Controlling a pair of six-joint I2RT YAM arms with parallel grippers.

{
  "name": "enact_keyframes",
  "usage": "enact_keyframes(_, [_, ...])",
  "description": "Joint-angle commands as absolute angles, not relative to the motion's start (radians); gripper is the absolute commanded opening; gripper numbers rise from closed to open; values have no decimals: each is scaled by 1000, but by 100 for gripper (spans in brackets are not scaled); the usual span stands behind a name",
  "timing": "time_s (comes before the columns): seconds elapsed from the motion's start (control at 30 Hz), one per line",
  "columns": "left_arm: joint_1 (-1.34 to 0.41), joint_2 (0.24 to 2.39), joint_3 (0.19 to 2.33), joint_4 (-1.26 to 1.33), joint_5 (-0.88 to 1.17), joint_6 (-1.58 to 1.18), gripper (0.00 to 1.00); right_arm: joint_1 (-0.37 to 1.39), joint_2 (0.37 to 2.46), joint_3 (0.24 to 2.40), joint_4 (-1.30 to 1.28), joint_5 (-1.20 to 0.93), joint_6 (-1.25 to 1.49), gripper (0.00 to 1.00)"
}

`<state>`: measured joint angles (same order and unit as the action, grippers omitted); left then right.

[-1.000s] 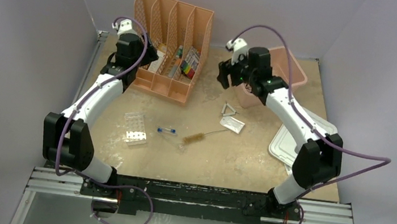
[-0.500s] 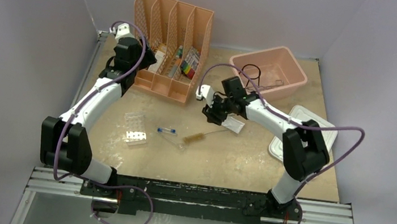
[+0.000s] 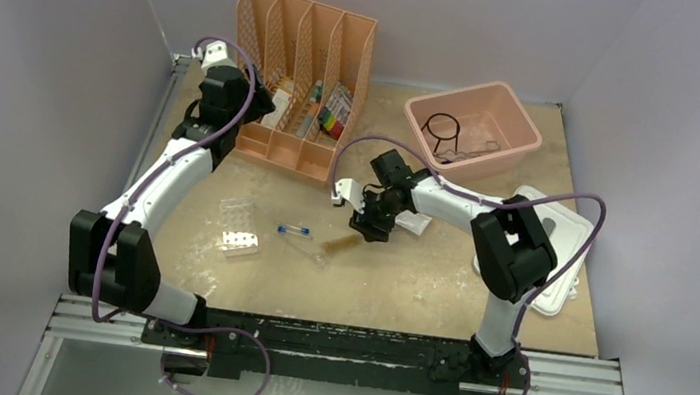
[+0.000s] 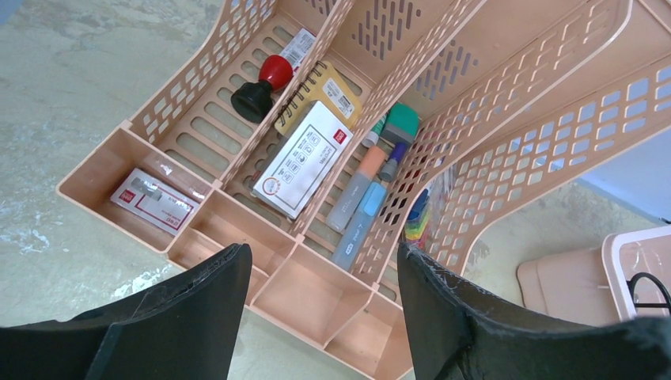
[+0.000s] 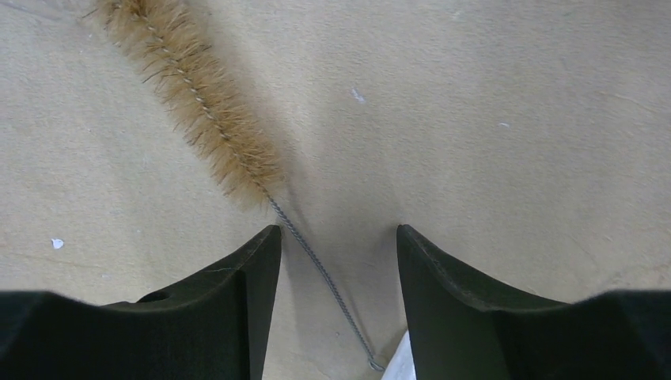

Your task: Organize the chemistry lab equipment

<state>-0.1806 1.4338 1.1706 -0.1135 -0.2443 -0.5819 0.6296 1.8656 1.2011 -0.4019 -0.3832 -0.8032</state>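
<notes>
Bristle brush [image 5: 198, 103]: where is it? (Operator)

You find it lying flat on the table [image 3: 416, 286], near the middle, just right of a blue-capped clear tube [image 3: 293, 231]. Its twisted wire stem [image 5: 316, 269] runs from the bristles toward the right gripper [image 5: 338, 233]. (Manual)

What is the state of the right claw? (Operator)

Its jaws stand apart, one on each side of the wire stem. Neither jaw touches the stem in the wrist view, so nothing is gripped. You cannot tell from either view whether the fingertips touch the table. (Manual)

And the left claw? (Operator)

The left gripper [image 4: 320, 253] hangs above the near end of the peach file organizer [image 3: 300, 81]. Its jaws are wide apart and hold nothing. Below it you see a red-and-black stamp [image 4: 261, 83], a white box [image 4: 305, 158] and several pens [image 4: 360, 190] in the slots. (Manual)

Where is the other equipment? (Operator)

The white tube rack [image 3: 240, 226] lies left of the blue-capped tube. The black wire ring [image 3: 442, 125] sits inside the pink tub [image 3: 526, 128] at the far right. The white lid [image 3: 563, 234] lies on the table just in front of the tub. (Manual)
</notes>
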Motion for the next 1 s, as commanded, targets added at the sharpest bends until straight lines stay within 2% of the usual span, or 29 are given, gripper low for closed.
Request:
enact_keyframes(0.0, [-176,1390,1186,-109,-268,-557,67,657,1871,1227,-429,-377,-842,57])
enact_keyframes(0.23, [-177,1398,1186,-100,-256,-564,67,701,1752,1042,-259,-391,-807,54])
enact_keyframes(0.4, [-176,1400,1180,-89,-244,-574,67,717,1744,1005,-263,-361,-815,44])
enact_keyframes(0.53, [-177,1385,1166,-86,-241,-577,67,717,1801,1067,-350,-380,-818,30])
enact_keyframes(0.7, [-176,1373,1158,-87,-246,-578,67,717,1855,1125,-418,-374,-829,0])
enact_keyframes(0.83, [-176,1366,1159,-90,-251,-575,67,718,1835,1144,-461,-359,-848,0])
enact_keyframes(0.97, [-176,1370,1167,-99,-254,-572,67,708,1779,1246,-664,-459,-868,0])
